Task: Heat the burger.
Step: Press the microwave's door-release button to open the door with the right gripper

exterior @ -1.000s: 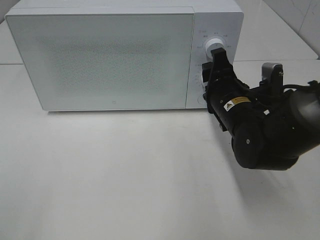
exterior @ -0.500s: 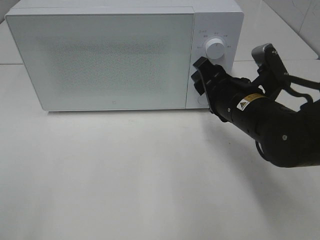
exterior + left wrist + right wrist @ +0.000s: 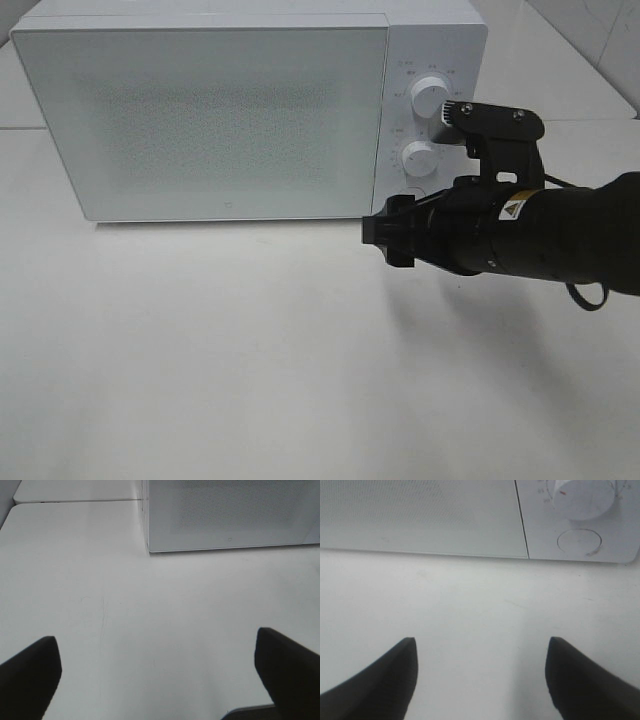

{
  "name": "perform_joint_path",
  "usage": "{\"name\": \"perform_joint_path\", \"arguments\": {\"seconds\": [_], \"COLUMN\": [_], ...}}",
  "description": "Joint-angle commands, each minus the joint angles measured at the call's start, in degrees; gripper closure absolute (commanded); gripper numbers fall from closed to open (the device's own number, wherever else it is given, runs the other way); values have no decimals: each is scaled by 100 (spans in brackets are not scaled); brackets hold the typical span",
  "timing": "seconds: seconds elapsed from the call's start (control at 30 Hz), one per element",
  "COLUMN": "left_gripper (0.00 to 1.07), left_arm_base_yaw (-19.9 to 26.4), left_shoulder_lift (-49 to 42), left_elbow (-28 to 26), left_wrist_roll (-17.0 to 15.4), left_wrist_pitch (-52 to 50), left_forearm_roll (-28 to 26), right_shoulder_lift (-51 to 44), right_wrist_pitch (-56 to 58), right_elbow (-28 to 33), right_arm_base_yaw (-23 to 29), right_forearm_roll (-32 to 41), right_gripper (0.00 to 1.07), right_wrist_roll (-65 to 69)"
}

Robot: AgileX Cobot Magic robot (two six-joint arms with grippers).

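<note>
The burger is out of view. A white microwave [image 3: 220,110] stands at the back of the table with its door shut. My right gripper [image 3: 378,232] hovers low over the table just in front of the microwave's lower right corner, pointing left. In the right wrist view my right gripper [image 3: 481,645] is open with only bare table between its fingers, facing the door edge and the round button [image 3: 579,541]. In the left wrist view my left gripper [image 3: 155,637] is open and empty above the table, facing the microwave's left front corner [image 3: 149,550].
Two white knobs sit on the control panel, an upper knob [image 3: 430,97] and a lower knob [image 3: 418,158]. The white table [image 3: 200,350] spreads in front of the microwave. My right arm [image 3: 540,235] lies across the right side.
My right gripper has left the knobs and swung down and to the left, in front of the microwave's base. Its fingers have spread wider. The lower knob now shows.
</note>
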Motion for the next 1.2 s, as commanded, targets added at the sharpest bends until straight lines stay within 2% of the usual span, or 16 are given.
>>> {"name": "perform_joint_path", "arguments": {"seconds": [0.03,0.07,0.13,0.17,0.23,0.27,0.3,0.37,0.53,1.2], "left_gripper": [7,7,7,7,7,7,7,7,7,7], "left_arm_base_yaw": [-6,-6,-6,-6,-6,-6,-6,-6,-6,-6], "left_shoulder_lift": [-126,-126,-126,-126,-126,-126,-126,-126,-126,-126], "left_elbow": [17,17,17,17,17,17,17,17,17,17], "left_wrist_roll": [-6,-6,-6,-6,-6,-6,-6,-6,-6,-6], "left_wrist_pitch": [-86,-86,-86,-86,-86,-86,-86,-86,-86,-86], "left_forearm_roll": [-40,-40,-40,-40,-40,-40,-40,-40,-40,-40], "right_shoulder_lift": [-275,-447,-533,-710,-779,-951,-951,-1209,-1742,-4217], "right_wrist_pitch": [607,1152,1467,2097,2349,2859,2859,3558,4372,6704], "right_elbow": [-74,-155,-201,-321,-390,-504,-504,-636,-722,-716], "right_arm_base_yaw": [-218,-350,-401,-504,-527,-561,-561,-561,-561,-561], "right_forearm_roll": [-46,-223,-355,-722,-888,-1272,-1272,-1856,-2378,-2521], "right_gripper": [36,36,36,36,36,36,36,36,36,36], "right_wrist_roll": [-539,-739,-762,-733,-688,-521,-521,-183,206,292]}}
